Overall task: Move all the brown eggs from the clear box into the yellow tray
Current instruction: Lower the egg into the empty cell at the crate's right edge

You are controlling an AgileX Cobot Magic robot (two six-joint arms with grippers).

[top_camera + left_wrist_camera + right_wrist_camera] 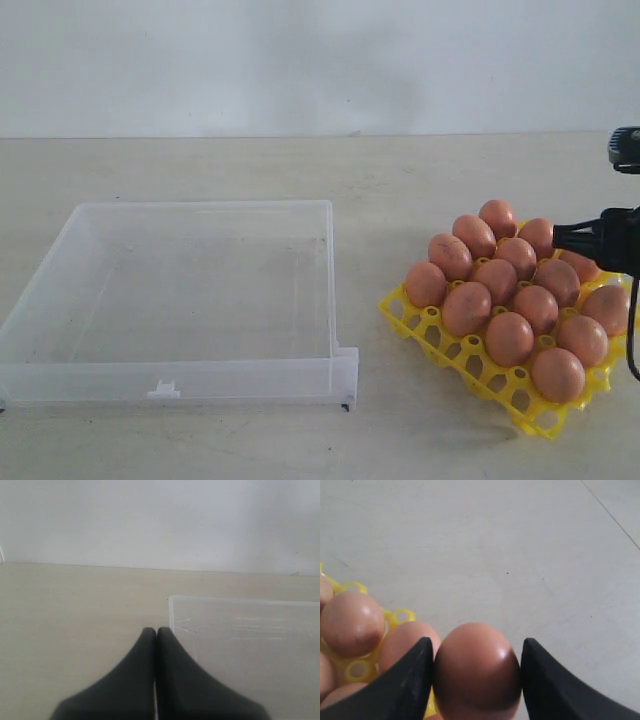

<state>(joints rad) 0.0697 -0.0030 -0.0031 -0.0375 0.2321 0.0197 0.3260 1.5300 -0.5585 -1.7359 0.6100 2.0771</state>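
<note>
A: Right gripper?
B: Clamps an egg, both fingers touching it; tray and other eggs just beside.
A: Left gripper?
B: Fingers pressed together, box corner right beside them.

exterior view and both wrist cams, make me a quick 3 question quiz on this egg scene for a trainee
1. True or false: in the exterior view, the clear box has eggs lying in it.
2. Pick one: what sits between the fingers of the right gripper? A) nothing B) a brown egg C) a folded cloth
3. Fill in: the jaws of the left gripper are ____ (open or shut).

Key: 1 false, the box shows no eggs. 2 B, a finger lies against each side of the egg. 3 shut, the two tips meet with nothing between them.
</note>
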